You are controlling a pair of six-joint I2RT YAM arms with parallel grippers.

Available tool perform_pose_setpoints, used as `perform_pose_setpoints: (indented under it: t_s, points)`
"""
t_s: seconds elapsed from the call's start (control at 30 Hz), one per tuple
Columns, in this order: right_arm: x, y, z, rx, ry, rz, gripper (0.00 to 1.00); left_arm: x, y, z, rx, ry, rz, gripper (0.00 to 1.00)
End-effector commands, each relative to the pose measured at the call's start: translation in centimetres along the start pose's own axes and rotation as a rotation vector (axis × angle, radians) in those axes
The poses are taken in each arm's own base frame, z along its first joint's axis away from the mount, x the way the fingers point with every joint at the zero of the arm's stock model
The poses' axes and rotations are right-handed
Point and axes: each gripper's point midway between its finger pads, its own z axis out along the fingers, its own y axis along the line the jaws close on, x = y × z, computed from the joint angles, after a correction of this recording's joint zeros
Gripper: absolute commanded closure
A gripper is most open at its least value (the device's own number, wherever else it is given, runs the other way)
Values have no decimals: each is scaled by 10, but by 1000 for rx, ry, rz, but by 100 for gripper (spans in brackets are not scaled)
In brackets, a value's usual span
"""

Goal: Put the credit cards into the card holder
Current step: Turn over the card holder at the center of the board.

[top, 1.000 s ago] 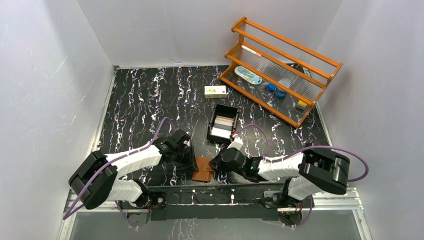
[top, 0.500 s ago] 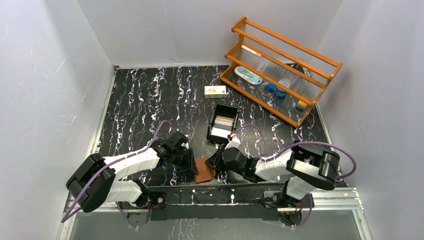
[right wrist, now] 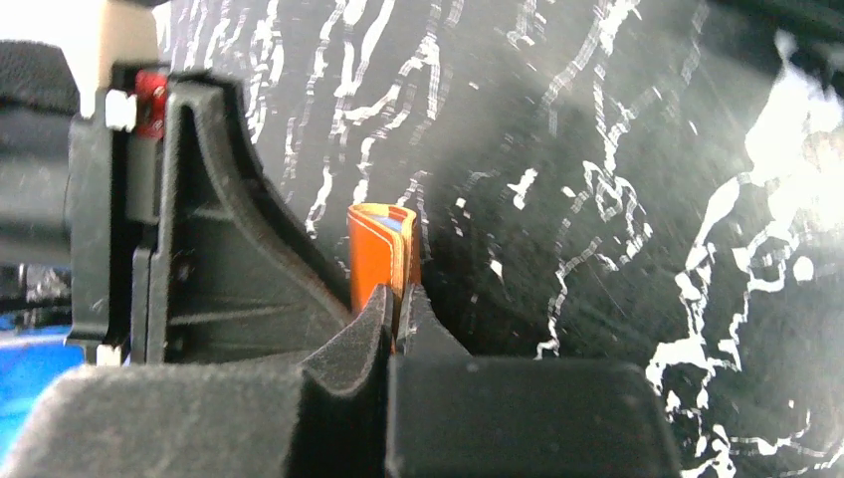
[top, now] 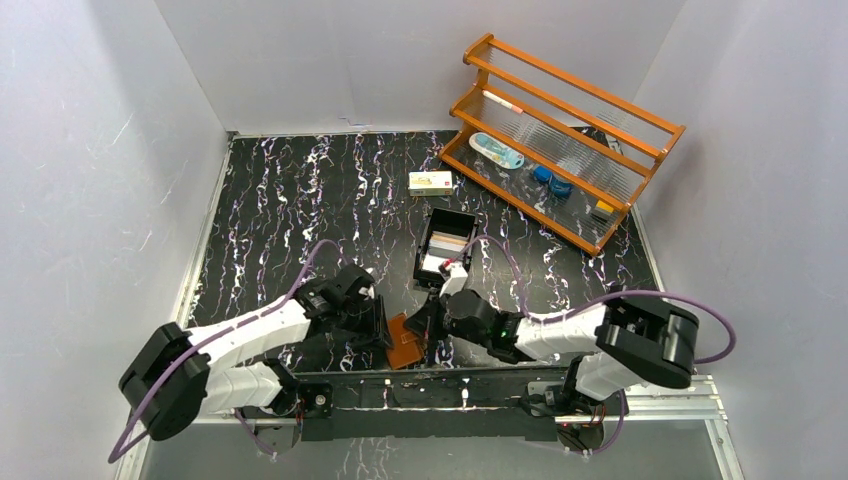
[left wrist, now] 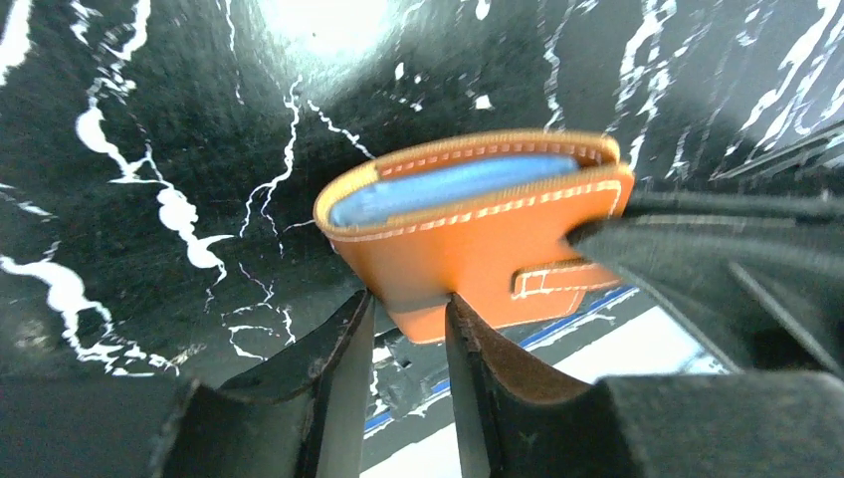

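heads up, this is a fiddly spot. your left fingers (top: 385, 330) look clamped on the lower edge of the card holder (left wrist: 468, 239), which is up off the tabletop (top: 290, 200) and standing on edge between the two arms. that's a small bite on soft leather, so any tug from the other side could peel it right out. there's a light blue card (left wrist: 453, 184) sitting in the fold, and with the holder tipped like this i'd guess a jolt could slide it back out. on the other side your right fingers (right wrist: 396, 304) are clenched tight on the holder's thin edge, just beside the left ones. if that pinch has caught both flaps it's squeezing the pocket closed instead of opening it, and i can't tell from the wrist view which it is. the two sets of fingers are also crowded enough that a small twist could knock them together. further right, the rest of the credit cards (top: 447, 243) are in the black tray (top: 424, 255). to fetch one, the right side has to let go, and my worry is the holder then flops shut or sags in the left grip.
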Motion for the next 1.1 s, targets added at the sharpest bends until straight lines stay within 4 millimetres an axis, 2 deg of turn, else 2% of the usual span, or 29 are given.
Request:
perform_pose_setpoints:
  t_s: [0.0,0.2,0.37,0.53,0.67,0.77,0.9,1.0,1.07]
  points:
    - [-6,43,-11,-148,38,-327,100,-44,-36,-35,67,-192,2,69]
    - [-41,44,-20,-56,4,-628,100,-62,-41,-69,66,-284,-60,69]
    - [-76,35,-26,72,-33,-939,100,-85,-32,-90,76,-322,-114,69]
    - [-85,33,-22,58,-45,-1256,100,-105,-40,-97,116,-307,-115,70]
    - [-70,28,-19,-20,-42,-1485,100,-114,-42,-97,115,-293,-94,69]
    - [-64,19,-16,35,-51,-1578,100,-111,-41,-86,129,-247,-72,67]
    - [-34,5,-9,66,2,-1652,100,-93,-38,-61,173,-137,-83,63]
    - [-5,0,-4,32,64,-1665,100,-84,-35,-51,200,-101,-97,60]
    - [15,-2,-1,1,117,-1637,93,-79,-33,-48,214,-96,-100,59]
